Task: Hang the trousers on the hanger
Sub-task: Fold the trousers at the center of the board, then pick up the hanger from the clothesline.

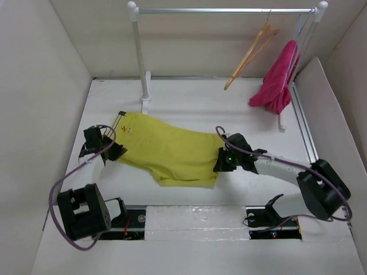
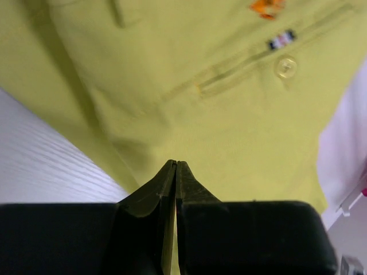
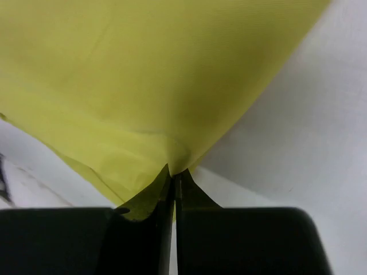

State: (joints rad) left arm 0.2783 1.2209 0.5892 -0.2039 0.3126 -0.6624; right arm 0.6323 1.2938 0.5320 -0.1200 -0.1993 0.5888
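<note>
The yellow-green trousers (image 1: 172, 152) lie spread across the middle of the white table. My left gripper (image 1: 117, 150) is shut on their left edge near the waist. In the left wrist view the left gripper (image 2: 175, 164) pinches the trousers (image 2: 218, 114) below a button and a striped tag. My right gripper (image 1: 219, 162) is shut on the cloth's right edge. In the right wrist view the right gripper (image 3: 174, 172) holds a puckered fold of the trousers (image 3: 143, 74). The tan wooden hanger (image 1: 252, 54) hangs tilted from the rail at the back right, apart from both grippers.
A white-and-silver clothes rail (image 1: 223, 10) stands across the back of the table. A magenta-pink garment (image 1: 278, 77) hangs at its right end beside the hanger. White walls close in the left, back and right sides.
</note>
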